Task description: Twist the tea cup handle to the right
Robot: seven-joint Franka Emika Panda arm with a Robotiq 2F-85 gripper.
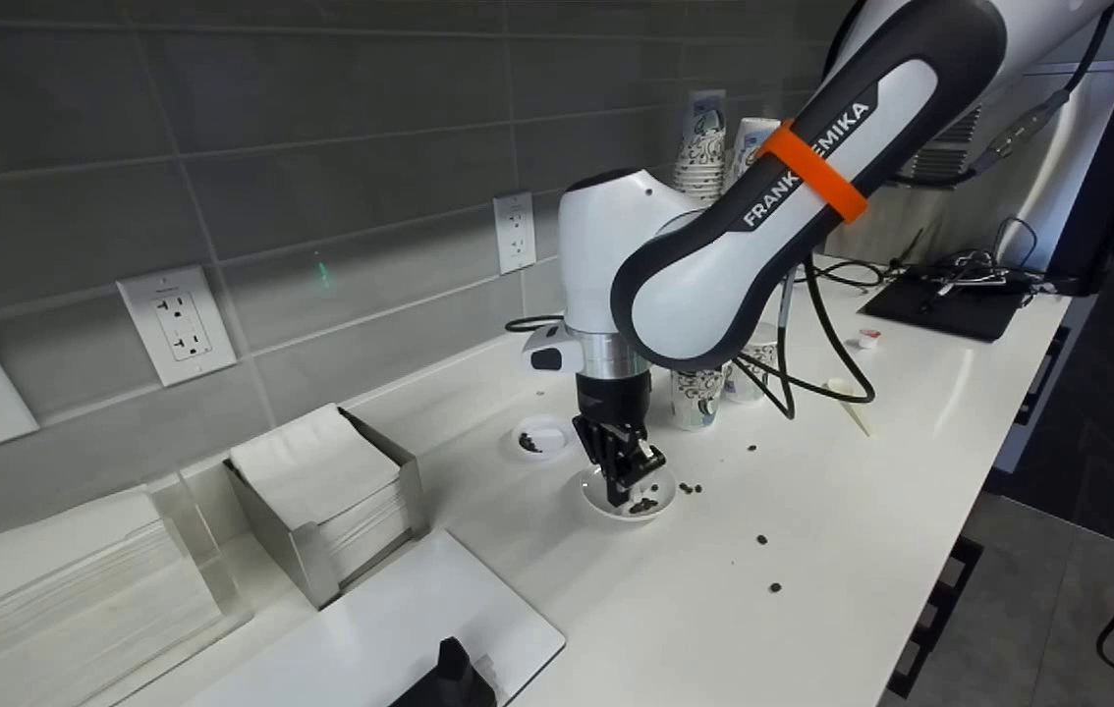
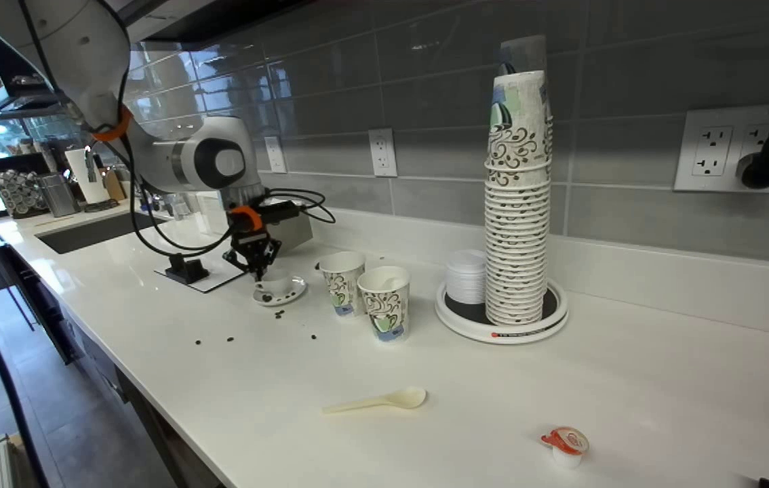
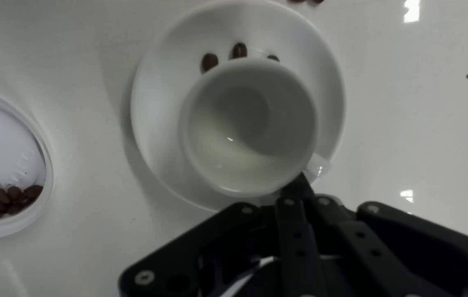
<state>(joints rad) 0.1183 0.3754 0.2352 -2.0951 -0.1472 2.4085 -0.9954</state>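
The white tea cup [image 3: 250,119] stands upright on its round white saucer [image 3: 155,103] in the wrist view. Its small handle [image 3: 318,166] points to the lower right there. My gripper [image 3: 299,181] is shut, with its fingertips together at the cup's lower right side, close beside the handle. I cannot tell whether they touch it. The cup [image 2: 277,282] and saucer [image 2: 296,291] also show in an exterior view, with the gripper [image 2: 260,274] at the cup's side. In an exterior view the gripper [image 1: 619,491] reaches down over the saucer [image 1: 601,507] and hides most of the cup.
Dark beans lie on the saucer and counter. A white lid [image 3: 48,165] holding beans lies beside the saucer. Paper cups [image 2: 384,305] stand close by, with a tall cup stack [image 2: 519,224] farther along. A napkin holder [image 1: 410,496] and white board [image 1: 400,609] lie on another side.
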